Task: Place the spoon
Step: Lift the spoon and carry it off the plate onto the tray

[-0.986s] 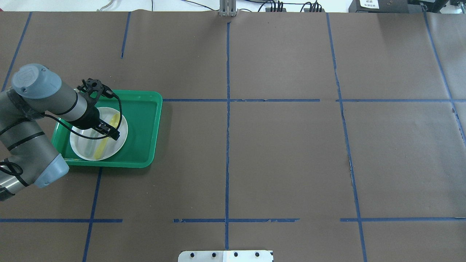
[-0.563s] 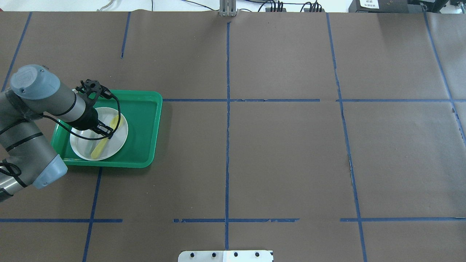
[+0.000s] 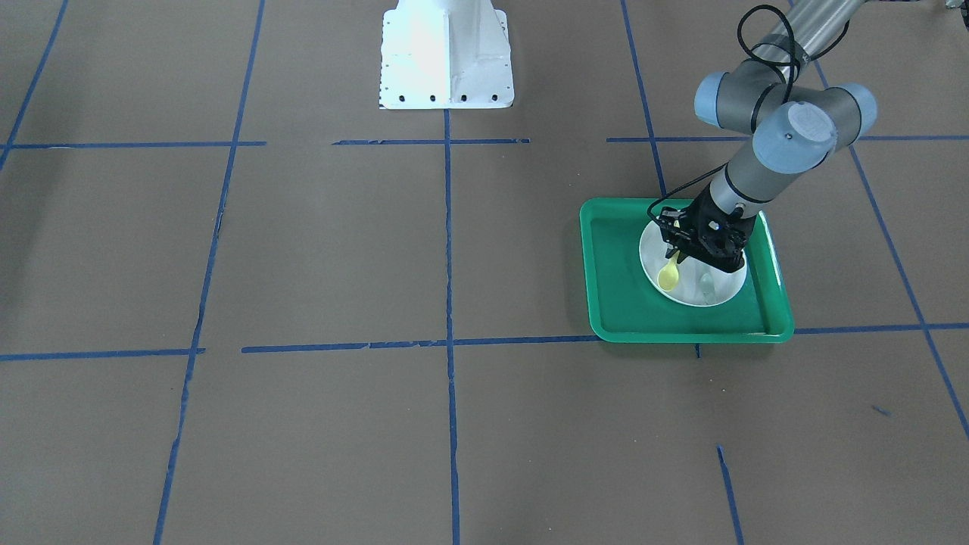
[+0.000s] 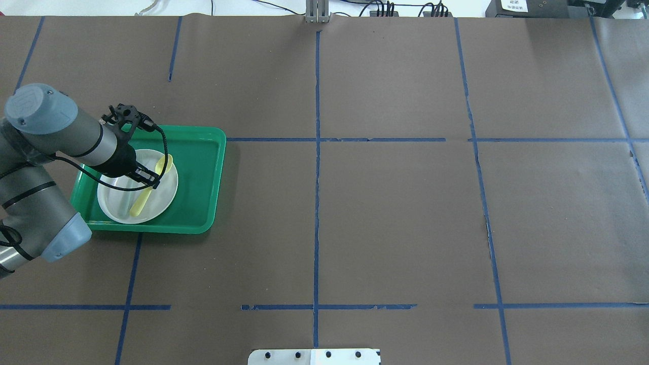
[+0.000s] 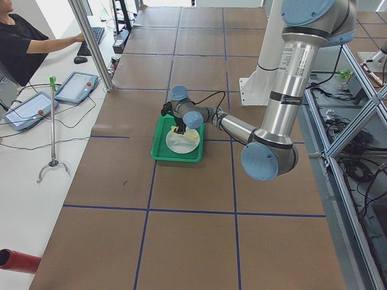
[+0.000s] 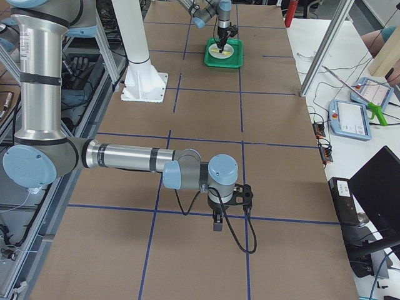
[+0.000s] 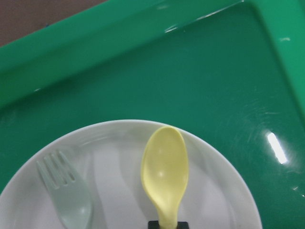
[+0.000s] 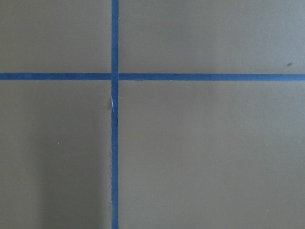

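The pale yellow spoon (image 4: 152, 185) is in my left gripper (image 4: 151, 181), which is shut on the handle over the white plate (image 4: 165, 198). In the left wrist view the spoon (image 7: 164, 171) points away from the fingertips (image 7: 167, 224), its bowl over the plate (image 7: 119, 143). In the front view the spoon bowl (image 3: 668, 278) hangs below the gripper (image 3: 676, 253). My right gripper (image 6: 215, 222) shows only in the right side view, over bare table; I cannot tell if it is open or shut.
The plate sits in a green tray (image 4: 203, 177) at the table's left side. A pale grey-green fork (image 7: 64, 191) lies on the plate beside the spoon. Brown paper with blue tape lines (image 4: 317, 203) covers the table.
My left gripper has closed on the spoon's handle and drawn back slightly. The spoon now looks raised a little off the plate.
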### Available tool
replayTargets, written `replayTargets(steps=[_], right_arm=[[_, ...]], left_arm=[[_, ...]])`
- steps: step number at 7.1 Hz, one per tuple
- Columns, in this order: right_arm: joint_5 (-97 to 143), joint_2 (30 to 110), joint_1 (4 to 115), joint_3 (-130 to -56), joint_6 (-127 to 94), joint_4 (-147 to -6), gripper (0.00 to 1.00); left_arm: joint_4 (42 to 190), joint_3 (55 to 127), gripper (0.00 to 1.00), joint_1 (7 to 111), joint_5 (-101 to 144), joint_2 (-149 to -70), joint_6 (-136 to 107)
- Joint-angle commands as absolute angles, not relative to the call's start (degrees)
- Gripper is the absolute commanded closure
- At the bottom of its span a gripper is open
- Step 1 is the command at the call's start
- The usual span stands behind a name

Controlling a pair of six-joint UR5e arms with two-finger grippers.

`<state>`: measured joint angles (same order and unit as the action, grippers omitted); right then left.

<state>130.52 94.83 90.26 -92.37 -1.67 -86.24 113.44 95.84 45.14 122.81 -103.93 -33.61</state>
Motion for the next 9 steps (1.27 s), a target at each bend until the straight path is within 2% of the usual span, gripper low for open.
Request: replayTargets(steps=[1,3,6,8,9], right_arm=[[130.5,94.8,90.3,-92.4,-1.7,-86.2,0.00],[130.4,94.8,90.3,-92.4,-1.7,-86.2,0.00],[130.5,94.8,90.3,-92.4,-1.7,-86.2,0.00],[130.5,94.8,90.3,-92.4,-1.7,-86.2,0.00],[130.5,94.8,90.3,-92.4,-1.7,-86.3,0.00]], left_arm=[[113.5,96.6,1.00,44.7,122.8,-105.5,-47.9],[113.3,96.0,1.00,43.3,122.8,-108.1,-60.9],[113.6,90.8,1.00,41.5,122.7,-111.5,-61.7],[113.6,90.7,1.00,41.4,122.6,-111.4,-61.4],[113.6,90.6,0.96,41.4,122.6,-111.4,-61.3]])
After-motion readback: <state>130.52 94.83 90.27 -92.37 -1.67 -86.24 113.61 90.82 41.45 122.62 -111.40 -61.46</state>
